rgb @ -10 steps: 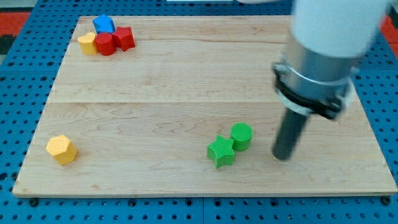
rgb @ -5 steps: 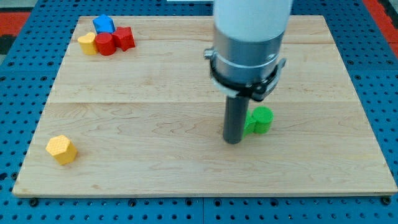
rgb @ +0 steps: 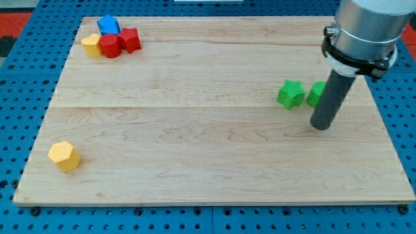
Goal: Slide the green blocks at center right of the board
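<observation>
A pale wooden board (rgb: 195,130) made of joined planks lies on a blue perforated base (rgb: 19,130), with a strip of red surface (rgb: 13,19) at the view's top left. There is no pincer here, only a dark rod holding nothing; my tip (rgb: 320,127) rests on the board at centre right. The green star-shaped block (rgb: 290,93) sits just to the view's left of the rod and above the tip. A second green block (rgb: 316,95), shape unclear, is partly hidden behind the rod. At the view's top left cluster a blue block (rgb: 108,25), a yellow block (rgb: 91,45), a red cylinder (rgb: 110,46) and a red star-like block (rgb: 130,39). A yellow hexagonal block (rgb: 64,156) lies alone at bottom left.
</observation>
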Robot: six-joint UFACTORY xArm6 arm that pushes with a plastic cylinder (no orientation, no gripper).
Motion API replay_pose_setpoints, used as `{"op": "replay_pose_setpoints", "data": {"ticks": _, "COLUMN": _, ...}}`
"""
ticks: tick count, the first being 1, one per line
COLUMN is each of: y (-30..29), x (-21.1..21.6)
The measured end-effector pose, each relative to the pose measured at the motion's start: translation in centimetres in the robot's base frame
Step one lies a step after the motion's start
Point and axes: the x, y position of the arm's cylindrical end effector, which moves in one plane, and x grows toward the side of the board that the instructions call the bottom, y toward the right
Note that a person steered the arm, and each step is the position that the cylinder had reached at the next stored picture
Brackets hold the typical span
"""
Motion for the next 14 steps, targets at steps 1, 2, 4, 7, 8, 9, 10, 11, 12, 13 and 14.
{"op": "replay_pose_setpoints", "data": {"ticks": 1, "y": 0.6, "x": -3.3}}
{"op": "replay_pose_setpoints", "data": {"ticks": 2, "y": -3.0, "x": -4.4}}
{"op": "replay_pose_setpoints", "data": {"ticks": 4, "y": -2.4, "x": 0.8}}
{"op": "replay_pose_setpoints", "data": {"ticks": 7, "y": -1.8, "x": -5.6}}
{"op": "replay_pose_setpoints", "data": {"ticks": 8, "y": -3.3, "x": 3.1}}
{"op": "replay_pose_setpoints", "data": {"ticks": 9, "y": -9.7, "x": 1.9}}
{"op": "replay_pose_setpoints", "data": {"ticks": 10, "y": -9.7, "x": -3.6}}
{"op": "replay_pose_setpoints", "data": {"ticks": 11, "y": -9.1, "x": -6.4}}
{"op": "replay_pose_setpoints", "data": {"ticks": 12, "y": -6.0, "x": -7.9}}
{"op": "replay_pose_setpoints", "data": {"ticks": 13, "y": -7.0, "x": -6.7}}
{"op": "replay_pose_setpoints", "data": {"ticks": 14, "y": -9.6, "x": 1.8}}
